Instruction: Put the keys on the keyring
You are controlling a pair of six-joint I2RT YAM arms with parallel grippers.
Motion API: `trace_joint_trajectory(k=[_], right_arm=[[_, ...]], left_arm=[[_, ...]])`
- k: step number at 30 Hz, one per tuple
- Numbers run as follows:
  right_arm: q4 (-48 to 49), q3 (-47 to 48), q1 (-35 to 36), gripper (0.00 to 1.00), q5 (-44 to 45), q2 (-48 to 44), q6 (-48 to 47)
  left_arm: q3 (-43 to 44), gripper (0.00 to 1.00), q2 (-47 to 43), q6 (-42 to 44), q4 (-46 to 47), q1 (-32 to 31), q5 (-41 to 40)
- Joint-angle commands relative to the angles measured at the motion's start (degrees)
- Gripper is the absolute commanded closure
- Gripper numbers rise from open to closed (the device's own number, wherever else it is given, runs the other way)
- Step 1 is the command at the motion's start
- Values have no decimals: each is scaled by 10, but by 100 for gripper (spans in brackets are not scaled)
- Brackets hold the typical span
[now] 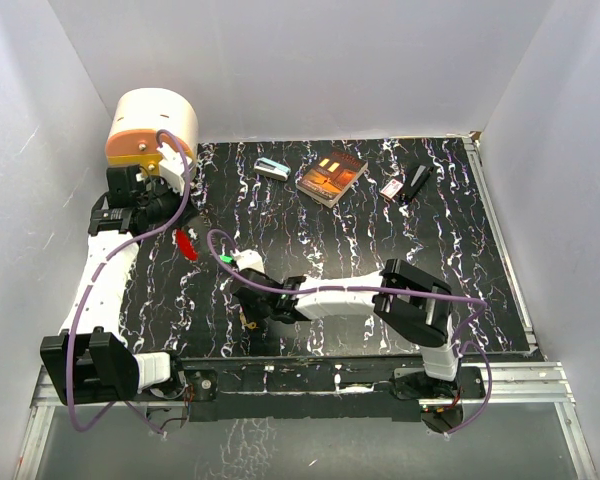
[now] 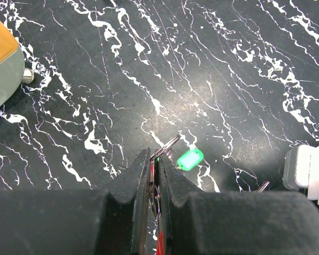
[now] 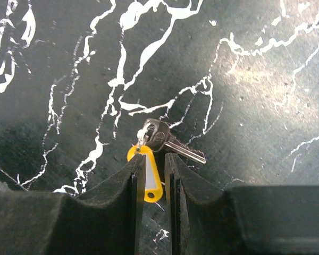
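Observation:
My left gripper (image 2: 155,156) is shut on a metal keyring (image 2: 170,144) that carries a red tag (image 1: 186,246). The ring's loop sticks out past the fingertips. A green tag (image 2: 190,159) lies on the black marbled table just beyond it and also shows in the top view (image 1: 223,260). My right gripper (image 3: 154,159) is low over the table with its jaws a narrow gap apart. They straddle a yellow tag (image 3: 152,178) joined to a silver key (image 3: 173,142). The tag lies against the left finger. In the top view the right gripper (image 1: 248,318) is at the front centre-left.
A cream-and-orange round device (image 1: 150,130) stands at the back left. A teal-and-white box (image 1: 271,168), a book (image 1: 331,175), a red-and-white box (image 1: 391,187) and a black object (image 1: 416,183) lie along the back. White walls enclose the table.

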Motion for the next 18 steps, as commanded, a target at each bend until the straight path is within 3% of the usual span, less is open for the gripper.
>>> trace_joint_trajectory(k=[1,18], right_arm=[[-20,37,4,74,11,6,22],[-44,70,9,69,20,20,28]], left_arm=[[-8,100,-30,7,11,4,3],[-8,100,-32,13,11,4,2]])
